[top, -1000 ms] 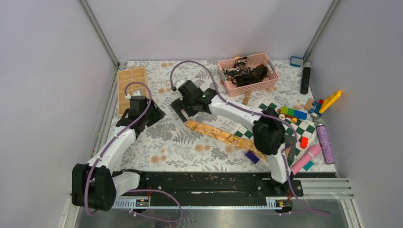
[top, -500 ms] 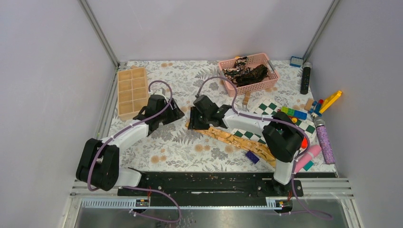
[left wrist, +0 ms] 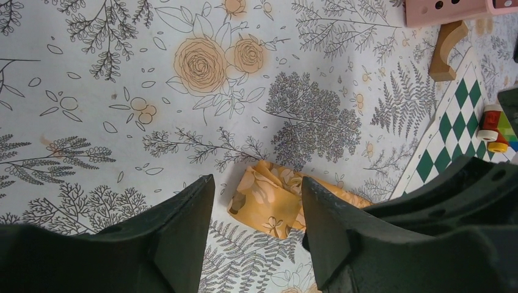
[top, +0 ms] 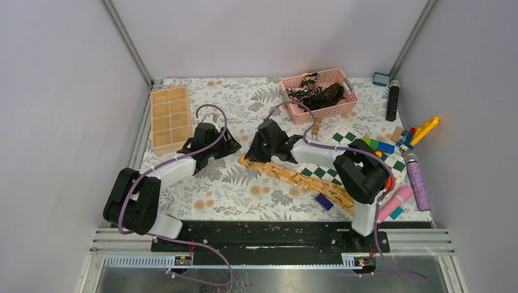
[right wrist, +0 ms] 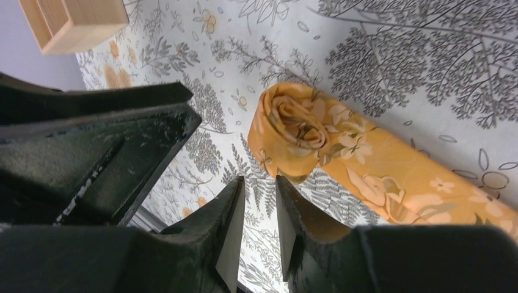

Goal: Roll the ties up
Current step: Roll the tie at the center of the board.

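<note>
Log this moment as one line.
left gripper open near tie | right gripper narrowly open, empty | tie end rolled, rest flat

Count: gold tie (top: 282, 171) ×1, centre frame; dark ties (top: 317, 93) heaped, number unclear; pink basket (top: 324, 113) ×1, top; wooden tray (top: 170, 116) ×1, upper left; checkered board (top: 321, 173) ×1; glitter tube (top: 418, 183) ×1 and black cylinder (top: 393, 101) ×1, right edge
</note>
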